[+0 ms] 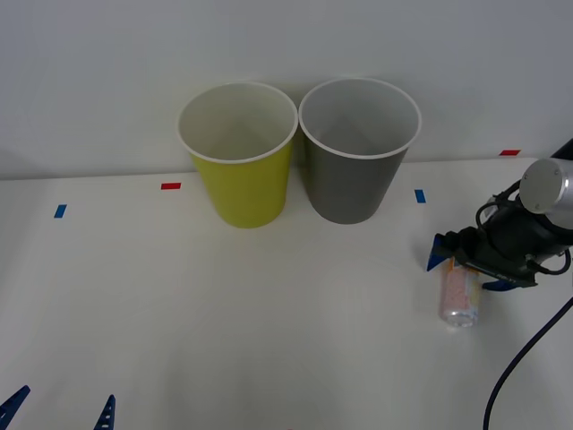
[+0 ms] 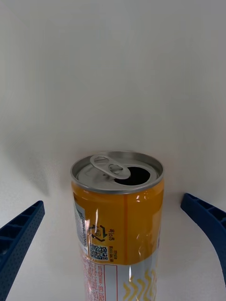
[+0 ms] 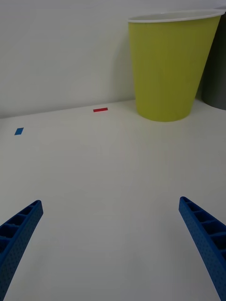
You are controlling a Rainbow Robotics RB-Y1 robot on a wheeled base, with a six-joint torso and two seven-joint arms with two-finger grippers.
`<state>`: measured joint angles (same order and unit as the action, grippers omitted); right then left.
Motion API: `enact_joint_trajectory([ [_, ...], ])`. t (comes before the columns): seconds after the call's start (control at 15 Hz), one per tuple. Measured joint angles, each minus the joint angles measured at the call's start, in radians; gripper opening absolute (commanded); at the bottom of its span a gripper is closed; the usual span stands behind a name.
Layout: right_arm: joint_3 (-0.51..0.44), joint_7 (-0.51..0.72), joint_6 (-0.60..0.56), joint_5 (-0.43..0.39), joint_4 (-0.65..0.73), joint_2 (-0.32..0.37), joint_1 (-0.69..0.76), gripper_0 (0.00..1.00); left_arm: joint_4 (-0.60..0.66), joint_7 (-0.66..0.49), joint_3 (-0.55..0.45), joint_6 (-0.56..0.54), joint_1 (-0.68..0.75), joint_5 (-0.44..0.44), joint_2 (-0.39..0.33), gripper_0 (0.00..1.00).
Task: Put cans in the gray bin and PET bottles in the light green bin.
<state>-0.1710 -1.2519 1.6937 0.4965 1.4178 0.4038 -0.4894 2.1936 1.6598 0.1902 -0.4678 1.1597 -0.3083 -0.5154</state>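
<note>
Standing at upper centre, the tapered gray bin [image 1: 358,152] and light green bin [image 1: 240,157] had smooth plastic walls. Lower right, the right gripper [image 1: 470,269] straddled the lying can [image 1: 459,294], fingers [image 2: 21,237] spread, ungrasped; its slick round metal might roll away. The left gripper [image 1: 58,410], lower left, gaped idle.

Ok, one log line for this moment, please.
right gripper: open, fingers either side of can lying on table | left gripper: open, idle, low left | gray bin, light green bin: empty
</note>
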Motion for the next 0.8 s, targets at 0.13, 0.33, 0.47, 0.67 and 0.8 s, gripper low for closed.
enact_joint_trajectory([
  [0.13,0.001,0.003,0.0,-0.003,0.0,0.0,0.0,0.08,0.0,0.0,0.0,0.0,0.0,0.0,0.0,1.0],
  [0.33,0.001,0.01,0.001,-0.014,0.0,0.0,0.0,0.07,0.0,0.0,0.0,0.0,0.0,0.0,0.0,1.0],
  [0.47,0.002,0.016,0.002,-0.019,0.0,0.0,0.001,0.06,0.0,0.0,0.0,0.0,0.0,0.0,0.0,1.0],
  [0.67,0.002,0.018,0.006,-0.028,-0.001,0.0,0.0,0.05,0.0,0.0,0.0,0.0,0.0,0.0,0.0,1.0],
  [0.8,0.001,0.016,0.007,-0.028,0.0,0.0,0.0,0.05,0.0,0.0,0.0,0.0,0.0,0.0,0.0,1.0],
])
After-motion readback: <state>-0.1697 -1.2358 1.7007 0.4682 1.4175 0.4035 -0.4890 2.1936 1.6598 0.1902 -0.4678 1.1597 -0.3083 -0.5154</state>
